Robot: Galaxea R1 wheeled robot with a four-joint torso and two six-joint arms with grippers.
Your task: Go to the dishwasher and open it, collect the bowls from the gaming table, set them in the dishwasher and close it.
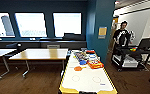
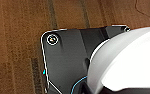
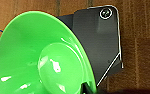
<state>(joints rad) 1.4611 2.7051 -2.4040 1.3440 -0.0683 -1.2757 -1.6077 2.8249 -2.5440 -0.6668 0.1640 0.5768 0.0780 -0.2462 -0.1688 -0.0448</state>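
The lime green bowl (image 3: 41,57) fills the right wrist camera, seemingly carried by the right claw, though whether it is clenched on the rim cannot be told. It looks like light, stiff, glossy plastic, likely slippery; the thin rim is the obvious hold. On the white, yellow-edged gaming table (image 1: 86,80), an orange bowl (image 1: 78,68) sits mid-top, a blue bowl (image 1: 82,62) just beyond it. The left claw's state cannot be told.

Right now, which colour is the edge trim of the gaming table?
Yellow; the gaming table has a white top. The head view shows it best.
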